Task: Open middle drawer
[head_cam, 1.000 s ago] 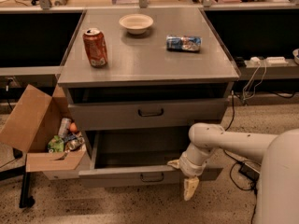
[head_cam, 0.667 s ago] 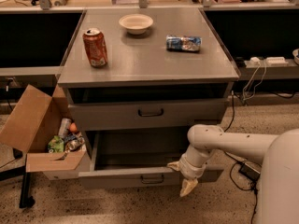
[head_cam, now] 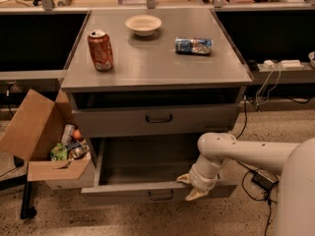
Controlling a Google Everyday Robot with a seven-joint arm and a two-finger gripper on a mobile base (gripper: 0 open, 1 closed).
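Note:
The middle drawer (head_cam: 125, 192) is a wide grey metal drawer. It stands pulled far out of the cabinet, and its dark inside (head_cam: 147, 163) shows nothing in it. Its small loop handle (head_cam: 161, 195) is at the centre of the front. My gripper (head_cam: 191, 187) hangs from the white arm (head_cam: 246, 151) that reaches in from the right. It sits at the drawer's front wall, just right of the handle. The drawer above (head_cam: 157, 119) has its own loop handle and stands out only slightly.
On the cabinet top (head_cam: 157, 58) stand a red can (head_cam: 100, 49), a white bowl (head_cam: 143, 24) and a blue can (head_cam: 193, 45). An open cardboard box (head_cam: 44, 141) of items sits on the floor at the left. Cables (head_cam: 261, 178) lie on the floor at the right.
My gripper has shifted slightly outward with the drawer front. The drawer is pulled out a little farther than before.

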